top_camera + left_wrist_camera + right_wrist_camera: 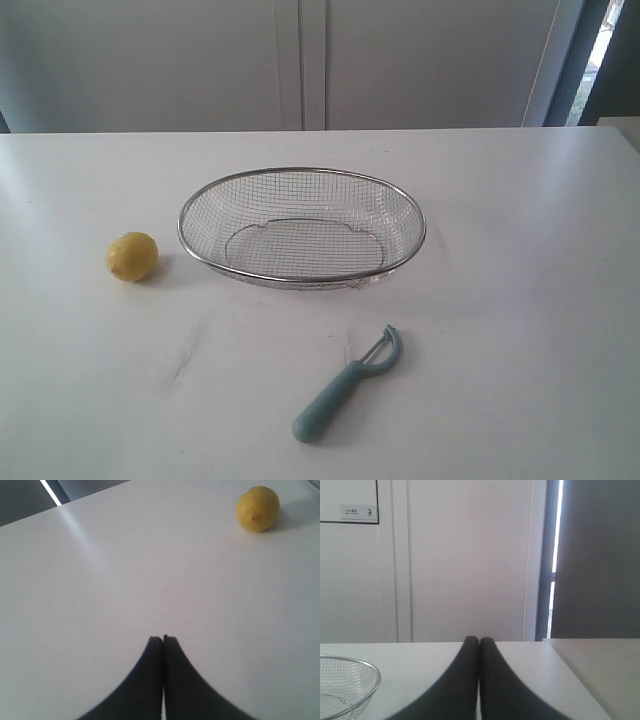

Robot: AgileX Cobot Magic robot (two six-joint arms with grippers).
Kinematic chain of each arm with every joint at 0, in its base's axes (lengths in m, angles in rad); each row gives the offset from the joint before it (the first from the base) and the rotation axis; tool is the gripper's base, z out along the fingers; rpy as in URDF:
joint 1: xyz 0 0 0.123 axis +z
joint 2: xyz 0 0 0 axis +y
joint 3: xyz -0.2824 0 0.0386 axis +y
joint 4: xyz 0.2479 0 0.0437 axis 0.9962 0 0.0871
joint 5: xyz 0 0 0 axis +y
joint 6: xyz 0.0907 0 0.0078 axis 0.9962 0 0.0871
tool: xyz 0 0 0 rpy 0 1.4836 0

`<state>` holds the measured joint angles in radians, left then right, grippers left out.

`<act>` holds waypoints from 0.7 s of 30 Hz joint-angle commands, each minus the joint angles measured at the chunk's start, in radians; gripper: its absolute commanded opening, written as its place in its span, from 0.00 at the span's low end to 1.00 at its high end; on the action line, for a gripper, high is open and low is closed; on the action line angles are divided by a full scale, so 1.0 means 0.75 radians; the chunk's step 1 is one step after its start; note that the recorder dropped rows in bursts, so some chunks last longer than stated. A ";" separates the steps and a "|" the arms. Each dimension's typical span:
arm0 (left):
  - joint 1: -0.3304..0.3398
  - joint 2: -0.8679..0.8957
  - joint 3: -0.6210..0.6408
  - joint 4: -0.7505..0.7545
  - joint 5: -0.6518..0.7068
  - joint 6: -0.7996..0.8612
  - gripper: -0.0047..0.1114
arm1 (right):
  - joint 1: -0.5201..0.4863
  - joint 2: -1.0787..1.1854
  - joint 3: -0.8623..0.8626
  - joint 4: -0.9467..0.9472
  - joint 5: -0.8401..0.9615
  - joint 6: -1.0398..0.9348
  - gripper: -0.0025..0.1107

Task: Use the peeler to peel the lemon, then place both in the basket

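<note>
Left claw (163,639) pressed closed, empty; lemon (257,508) well ahead of it, untouched. Right claw (479,639) likewise closed, empty, basket (367,666) rim well away, ahead and to the left. Peeler (345,387) lying flat, handle clear for a grasp.

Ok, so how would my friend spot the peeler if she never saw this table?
Start at the white table and find the big silver wire basket in its middle. In front of the basket, nearer the camera, the peeler lies alone on the tabletop. It is the only long teal-green thing; the lemon is round and yellow.
</note>
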<state>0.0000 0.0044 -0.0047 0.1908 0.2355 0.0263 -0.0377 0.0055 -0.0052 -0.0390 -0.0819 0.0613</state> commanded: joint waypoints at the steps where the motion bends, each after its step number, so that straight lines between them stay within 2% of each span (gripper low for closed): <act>1: -0.003 -0.006 0.006 0.000 0.001 0.002 0.04 | -0.004 -0.007 -0.066 -0.004 0.149 -0.009 0.02; 4: -0.003 -0.006 0.006 0.000 0.001 0.002 0.04 | -0.004 -0.007 -0.167 -0.004 0.289 -0.009 0.02; 11: -0.003 -0.006 0.006 0.000 0.001 0.002 0.04 | -0.004 0.076 -0.352 -0.004 0.395 -0.009 0.02; 21: -0.003 -0.006 0.006 0.000 0.001 0.002 0.04 | -0.004 0.100 -0.382 -0.004 0.350 -0.009 0.02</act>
<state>0.0000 0.0044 -0.0047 0.1908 0.2355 0.0263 -0.0377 0.0768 -0.2859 -0.0390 0.2019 0.0613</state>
